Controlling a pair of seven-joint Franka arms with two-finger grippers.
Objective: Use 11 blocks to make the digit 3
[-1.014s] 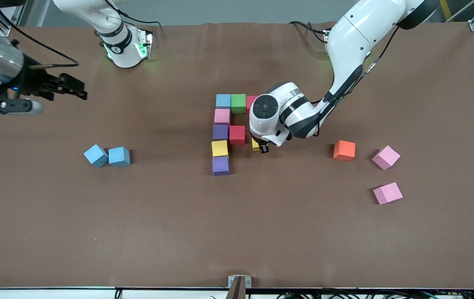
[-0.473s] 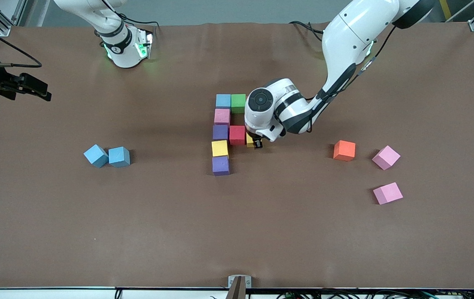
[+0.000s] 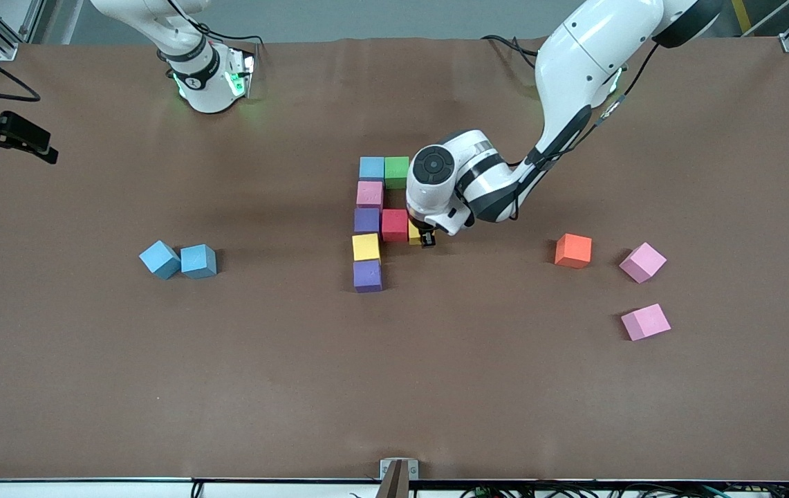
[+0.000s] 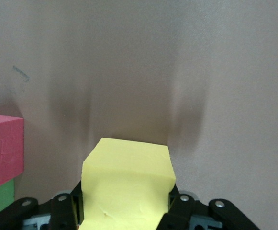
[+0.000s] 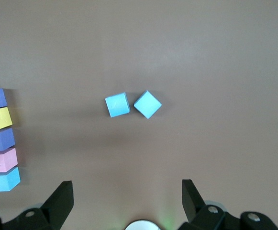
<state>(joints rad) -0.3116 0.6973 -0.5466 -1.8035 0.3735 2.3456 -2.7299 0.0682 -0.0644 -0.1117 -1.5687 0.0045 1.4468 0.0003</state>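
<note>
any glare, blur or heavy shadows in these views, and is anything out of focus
Front view: even light, no glare; a green glow from the right arm's base lights tints the table. Left wrist view: the yellow block held in the left gripper fills the close range and looks soft, with dark smeared shadows on the table. Right wrist view: sharp; the two blue blocks cast faint shadows.

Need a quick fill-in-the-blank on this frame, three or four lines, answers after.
1. The left gripper is shut on a ____ block.
2. That block sits beside the ____ block of the figure.
3. The right gripper is high up, away from two loose ____ blocks, its jaws ____.

Missing words: yellow; red; blue; open
</note>
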